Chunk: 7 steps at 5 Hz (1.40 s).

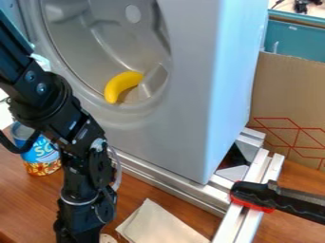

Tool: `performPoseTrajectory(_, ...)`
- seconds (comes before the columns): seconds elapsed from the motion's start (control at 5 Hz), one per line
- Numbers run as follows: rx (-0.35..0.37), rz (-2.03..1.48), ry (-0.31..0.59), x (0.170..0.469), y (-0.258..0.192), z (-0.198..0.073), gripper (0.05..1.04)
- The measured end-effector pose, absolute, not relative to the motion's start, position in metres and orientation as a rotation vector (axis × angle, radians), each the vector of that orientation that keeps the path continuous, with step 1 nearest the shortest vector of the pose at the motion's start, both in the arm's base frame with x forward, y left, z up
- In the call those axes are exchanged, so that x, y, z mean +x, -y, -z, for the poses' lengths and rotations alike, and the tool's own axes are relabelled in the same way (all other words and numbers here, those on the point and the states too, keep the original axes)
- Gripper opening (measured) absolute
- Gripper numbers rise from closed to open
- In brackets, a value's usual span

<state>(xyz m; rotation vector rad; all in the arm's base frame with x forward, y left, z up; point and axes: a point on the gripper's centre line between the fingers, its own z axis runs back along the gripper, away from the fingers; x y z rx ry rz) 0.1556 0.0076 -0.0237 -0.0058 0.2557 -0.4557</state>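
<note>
**Gripper [84,228] low, yellow banana [122,86] high!**

We've got the gripper beside the beige cloth [160,225]; how far open it is, or whether it holds anything, we can't tell. And there's the yellow banana, well apart, up and to the right in our view, inside the grey basin [136,112] by its lower rim, long axis slanting up rightward.

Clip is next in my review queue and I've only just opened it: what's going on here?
A black robot arm reaches down at the left, in front of a grey housing; I can't tell whether it holds anything. A yellow banana lies low inside the housing's round hollow. A blue-labelled can stands beside the arm, and a pale cloth or paper lies on the table.
</note>
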Motion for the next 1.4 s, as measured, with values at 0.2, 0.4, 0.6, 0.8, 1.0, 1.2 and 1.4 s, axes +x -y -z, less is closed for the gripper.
performPoseTrajectory(0.2, -0.016, 0.456, -0.262, 0.155, -0.007, 0.023, 0.564)
performPoseTrajectory(0.4, -0.040, 0.450, -0.260, 0.159, -0.011, 0.021, 0.879)
performPoseTrajectory(0.6, -0.082, 0.430, -0.230, 0.162, -0.018, 0.009, 1.014)
performPoseTrajectory(0.8, -0.102, 0.416, -0.190, 0.163, -0.026, -0.010, 1.008)
performPoseTrajectory(1.0, -0.108, 0.372, -0.085, 0.161, -0.046, -0.042, 1.005)
performPoseTrajectory(1.2, -0.086, 0.291, -0.003, 0.164, -0.082, -0.066, 1.005)
performPoseTrajectory(1.4, 0.004, 0.226, 0.035, 0.174, -0.111, -0.079, 1.005)
